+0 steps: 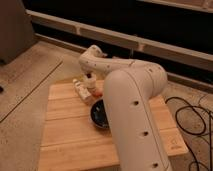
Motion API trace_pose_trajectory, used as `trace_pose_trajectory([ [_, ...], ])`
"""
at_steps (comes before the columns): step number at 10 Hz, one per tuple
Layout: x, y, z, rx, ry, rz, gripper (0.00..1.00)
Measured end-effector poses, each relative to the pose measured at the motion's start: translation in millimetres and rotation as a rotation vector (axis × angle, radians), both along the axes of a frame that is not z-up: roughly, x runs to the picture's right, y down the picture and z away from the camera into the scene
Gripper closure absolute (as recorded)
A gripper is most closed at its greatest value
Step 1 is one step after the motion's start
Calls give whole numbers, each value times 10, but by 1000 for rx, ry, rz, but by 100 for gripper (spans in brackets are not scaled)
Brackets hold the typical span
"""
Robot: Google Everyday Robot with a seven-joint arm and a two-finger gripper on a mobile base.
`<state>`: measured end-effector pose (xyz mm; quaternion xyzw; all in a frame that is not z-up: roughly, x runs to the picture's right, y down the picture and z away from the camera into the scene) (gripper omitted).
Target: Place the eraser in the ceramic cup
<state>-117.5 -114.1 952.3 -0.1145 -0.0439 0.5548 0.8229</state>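
Observation:
My gripper [90, 80] hangs at the end of the white arm [130, 100], low over the far left part of the wooden table [65, 135]. A small white cup-like thing [80, 88] stands just below the gripper. A small dark patch shows at the gripper's tip, and I cannot tell whether it is the eraser. Otherwise the eraser is not in sight.
A round black bowl [98, 114] sits mid-table, partly behind my arm. An orange-red thing [95, 93] lies between the bowl and the gripper. Black cables [192, 117] lie on the floor to the right. A dark wall with ledges runs behind the table.

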Motion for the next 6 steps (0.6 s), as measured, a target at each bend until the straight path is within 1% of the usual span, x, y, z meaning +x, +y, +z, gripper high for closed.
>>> trace_pose_trajectory([
  [3,4,27,-11,-5,-2,4,100],
  [4,13,41,-13,-9,-2,6,97],
  [5,26,50,-12,-12,-2,9,87],
  [6,35,55,-10,-13,-2,11,81],
])
